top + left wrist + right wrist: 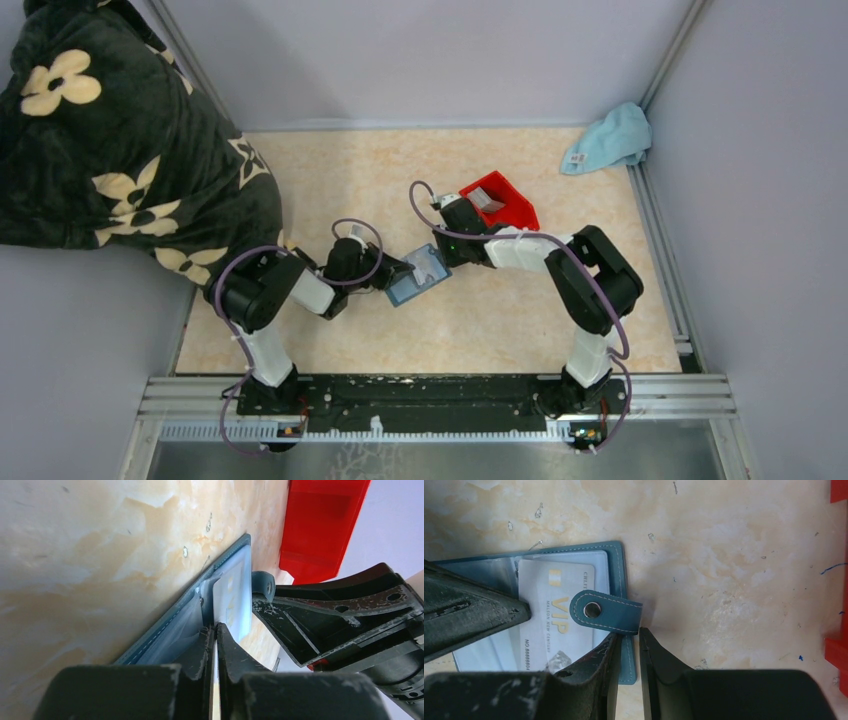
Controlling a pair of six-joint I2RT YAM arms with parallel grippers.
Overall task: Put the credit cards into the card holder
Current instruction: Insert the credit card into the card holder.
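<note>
The card holder (412, 287) is a teal wallet lying open on the table between both grippers. A white credit card (549, 625) marked VIP lies partly inside its clear pocket, and it also shows in the left wrist view (231, 600). My left gripper (216, 626) is shut on the card's near edge. My right gripper (629, 636) is closed down on the wallet's right edge (616, 565), just below the snap strap (606, 612). More grey cards (487, 200) lie in the red bin.
The red bin (510, 205) stands just behind the right gripper. A light blue cloth (610, 138) lies in the far right corner. A black floral blanket (110, 140) covers the far left. Metal rails run along the right and near edges.
</note>
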